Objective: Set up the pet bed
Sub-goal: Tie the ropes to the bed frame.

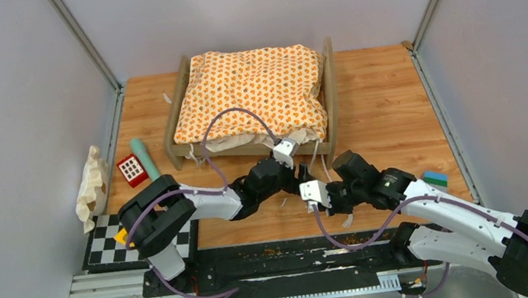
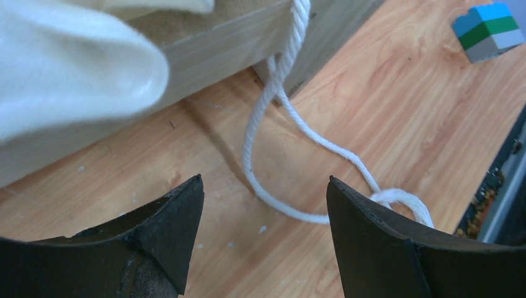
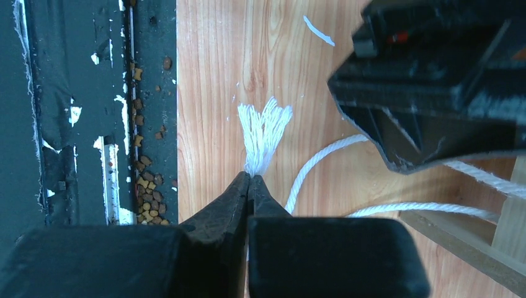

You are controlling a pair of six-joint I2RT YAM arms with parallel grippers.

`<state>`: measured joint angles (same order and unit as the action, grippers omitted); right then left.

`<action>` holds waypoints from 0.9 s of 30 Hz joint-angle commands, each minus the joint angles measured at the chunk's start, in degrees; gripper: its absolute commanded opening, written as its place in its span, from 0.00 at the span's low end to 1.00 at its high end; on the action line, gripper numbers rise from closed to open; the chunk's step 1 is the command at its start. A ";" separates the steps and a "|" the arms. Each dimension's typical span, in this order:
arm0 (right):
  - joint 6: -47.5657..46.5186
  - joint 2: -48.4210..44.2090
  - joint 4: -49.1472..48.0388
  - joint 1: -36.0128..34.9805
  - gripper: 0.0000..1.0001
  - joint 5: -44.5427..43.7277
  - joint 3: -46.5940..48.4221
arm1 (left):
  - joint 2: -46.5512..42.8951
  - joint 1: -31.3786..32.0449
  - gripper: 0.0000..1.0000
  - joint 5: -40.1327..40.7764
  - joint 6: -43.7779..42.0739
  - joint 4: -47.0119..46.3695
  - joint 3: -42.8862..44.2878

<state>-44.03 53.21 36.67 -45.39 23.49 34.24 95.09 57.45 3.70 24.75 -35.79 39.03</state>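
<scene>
**Two pincers at the near right corner: cushion on, tie not yet fastened**

Position. The pet bed (image 1: 332,101) stands at the back middle of the tabletop (image 1: 386,102), one end board to the left and one to the right. The orange cushion (image 1: 249,89) lies on it from board to board, and its cream edge hangs over the near rail.

Pincers. Your right pincer (image 3: 250,177) is clamped tight on the white tie cord (image 3: 263,133), pinching it just below the frayed end. It sits low over the wood, in front of the bed's near right corner. Your left pincer (image 2: 265,183) hovers just beside that corner with its jaws apart and nothing between them. In its wrist view a slack loop of the cord lies on the wood under the gap and runs up to the bed's corner post.

Done, by my reading: the frame is placed and the cushion is laid on it.

Left to do, by my reading:
- This corner's cord looks loose and unknotted, so you probably have to fasten it yet.
- You cannot tell from these views whether the other corners are tied.
- A pale cloth bundle (image 1: 92,187) lies against the left wall, well apart from the bed. If it is bedding, it is yet to be placed, but I cannot tell what it is.

Estimate: past the midpoint, with the fine work remaining.
</scene>
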 commanded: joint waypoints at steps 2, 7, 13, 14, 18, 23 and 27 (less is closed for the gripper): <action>0.35 -0.90 -0.52 0.21 0.00 2.36 0.24 | 6.48 0.28 0.79 2.61 -0.93 -7.07 5.37; 0.35 -0.27 -0.72 0.21 0.00 2.83 0.24 | 10.70 0.38 0.78 4.98 -1.36 -8.66 7.32; 1.28 -0.16 -0.99 0.20 0.00 2.79 0.09 | 14.73 0.33 0.60 4.88 -1.17 -10.51 9.22; 1.70 -0.27 -1.32 0.21 0.00 2.67 -0.14 | 15.24 0.37 0.56 4.38 -0.93 -11.37 9.27; 4.40 -0.28 -2.48 0.21 0.00 2.31 -0.73 | 16.96 0.39 0.37 2.07 -0.21 -13.67 9.62; 8.35 -1.03 -5.07 1.05 0.00 -0.60 -1.82 | 15.58 0.38 0.11 1.18 -0.44 -14.49 7.88; 13.30 -2.02 -8.32 3.16 0.00 -7.79 -2.64 | 12.83 0.40 0.04 1.24 -0.99 -13.44 5.58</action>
<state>-36.71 52.97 34.17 -44.10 22.00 32.47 111.55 57.65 5.13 24.58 -46.94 46.48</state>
